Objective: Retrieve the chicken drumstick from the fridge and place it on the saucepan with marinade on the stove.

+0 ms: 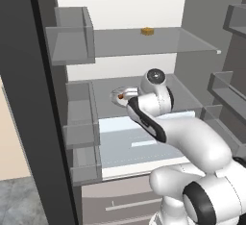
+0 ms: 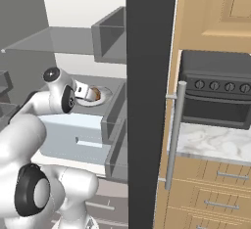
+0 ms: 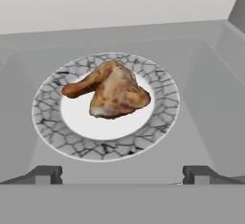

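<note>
My pincer (image 3: 122, 174) hangs spread wide and empty inside the fridge (image 1: 29, 99), its two tips low in the hand view with the chicken drumstick (image 3: 111, 90) at twelve o'clock of them, lying on a white plate (image 3: 52, 127) with a cracked grey rim on the grey middle shelf (image 3: 201, 84). I judge this the reach step of the pickup: next I need to move forward and down, straddle the thick meaty end and close. From the base views my own arm covers most of the plate, and the stove (image 2: 215, 93) at three o'clock shows just its knobs and front, so I can't make out the saucepan.
</note>
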